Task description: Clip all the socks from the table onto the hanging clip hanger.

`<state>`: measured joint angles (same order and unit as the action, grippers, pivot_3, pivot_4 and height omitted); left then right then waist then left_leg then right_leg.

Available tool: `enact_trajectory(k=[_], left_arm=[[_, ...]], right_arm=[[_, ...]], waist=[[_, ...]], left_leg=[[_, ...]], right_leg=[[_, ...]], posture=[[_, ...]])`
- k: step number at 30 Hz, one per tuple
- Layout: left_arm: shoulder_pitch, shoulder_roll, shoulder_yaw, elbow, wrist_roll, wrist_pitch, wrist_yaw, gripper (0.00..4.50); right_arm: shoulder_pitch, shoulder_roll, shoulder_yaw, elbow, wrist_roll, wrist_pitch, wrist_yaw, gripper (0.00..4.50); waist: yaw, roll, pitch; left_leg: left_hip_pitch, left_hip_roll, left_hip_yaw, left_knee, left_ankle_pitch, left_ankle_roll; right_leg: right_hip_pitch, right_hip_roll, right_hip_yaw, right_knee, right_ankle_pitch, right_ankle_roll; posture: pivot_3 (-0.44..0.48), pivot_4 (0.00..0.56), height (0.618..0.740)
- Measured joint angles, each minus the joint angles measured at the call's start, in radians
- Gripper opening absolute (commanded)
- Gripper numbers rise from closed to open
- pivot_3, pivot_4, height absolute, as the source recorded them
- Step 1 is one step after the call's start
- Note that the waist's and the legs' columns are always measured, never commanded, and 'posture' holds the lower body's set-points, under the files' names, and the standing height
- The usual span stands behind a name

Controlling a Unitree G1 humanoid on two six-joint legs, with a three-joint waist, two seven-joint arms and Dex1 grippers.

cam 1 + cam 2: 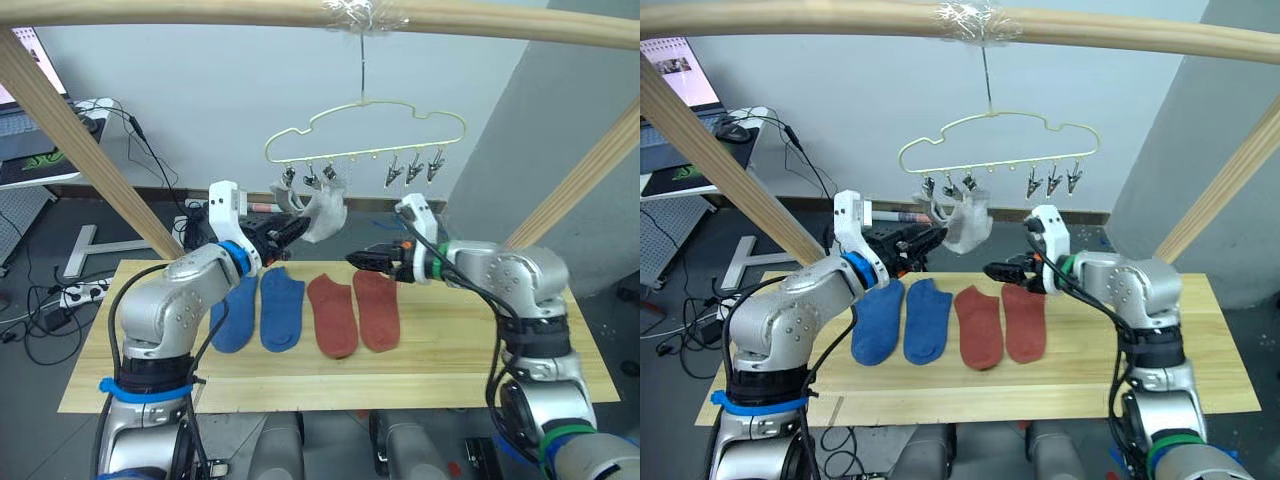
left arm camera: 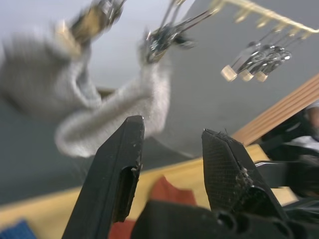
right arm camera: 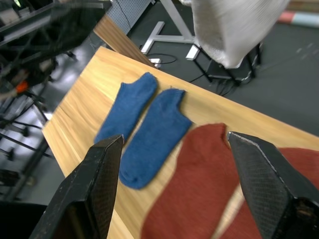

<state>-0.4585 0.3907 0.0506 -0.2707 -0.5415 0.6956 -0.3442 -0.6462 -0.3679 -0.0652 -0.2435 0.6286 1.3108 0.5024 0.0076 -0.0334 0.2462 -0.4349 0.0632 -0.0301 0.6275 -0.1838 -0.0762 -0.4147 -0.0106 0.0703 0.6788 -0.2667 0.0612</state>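
The pale-yellow clip hanger [image 1: 365, 127] hangs by its hook from the overhead pole. One light grey sock dangles from its left clips [image 2: 159, 39]; the three right clips [image 1: 413, 170] are bare. On the table [image 1: 450, 350] lie two blue socks [image 1: 260, 310] and two rust-red socks [image 1: 355, 312] side by side. My left gripper [image 1: 296, 228] is open, raised beside the grey sock [image 2: 114, 114], holding nothing. My right gripper [image 1: 360, 258] is open above the far ends of the red socks [image 3: 194, 184], with the blue socks [image 3: 149, 129] beyond it.
Slanted wooden poles [image 1: 80, 140] frame the table on both sides, under a horizontal pole [image 1: 200, 12]. A desk with a monitor [image 1: 25, 100] stands at the far left, with cables and a power strip [image 1: 70, 292] on the floor.
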Motion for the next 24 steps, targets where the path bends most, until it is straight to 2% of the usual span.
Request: enact_trajectory(k=[6,13,18,24], left_arm=[[0.007,-0.072,-0.102,0.007,0.180,-0.203,0.028,2.14],[0.005,-0.129,-0.167,0.069,0.324,-0.348,0.054,2.14],[-0.023,-0.183,-0.168,0.121,0.393,-0.404,0.106,2.14],[-0.026,-0.234,-0.163,0.160,0.442,-0.412,0.159,2.14]], right_arm=[[0.034,-0.186,-0.029,-0.179,0.058,-0.014,0.071,3.47],[0.004,-0.339,-0.097,-0.267,0.130,-0.017,0.131,3.47],[-0.027,-0.409,-0.139,-0.306,0.191,-0.016,0.150,3.47],[-0.028,-0.435,-0.155,-0.321,0.240,-0.017,0.146,3.47]], waist=[[0.015,0.000,0.000],[0.015,0.000,0.000],[0.015,-0.001,-0.001],[0.014,-0.001,-0.001]], left_leg=[[0.000,0.000,0.001,0.001,0.000,0.000],[0.000,0.000,0.001,0.001,0.000,0.000],[0.000,0.000,0.001,0.002,0.000,0.001],[0.000,0.000,0.001,0.002,0.000,0.001]], right_leg=[[0.000,0.000,0.001,-0.001,0.000,0.000],[0.000,0.000,0.002,-0.001,0.000,0.000],[0.001,0.000,0.001,-0.001,0.000,0.000],[0.001,0.000,0.001,-0.001,0.000,0.000]], posture=[[0.115,0.158,0.740],[0.084,0.156,0.740],[0.064,0.159,0.740],[0.046,0.165,0.740]])
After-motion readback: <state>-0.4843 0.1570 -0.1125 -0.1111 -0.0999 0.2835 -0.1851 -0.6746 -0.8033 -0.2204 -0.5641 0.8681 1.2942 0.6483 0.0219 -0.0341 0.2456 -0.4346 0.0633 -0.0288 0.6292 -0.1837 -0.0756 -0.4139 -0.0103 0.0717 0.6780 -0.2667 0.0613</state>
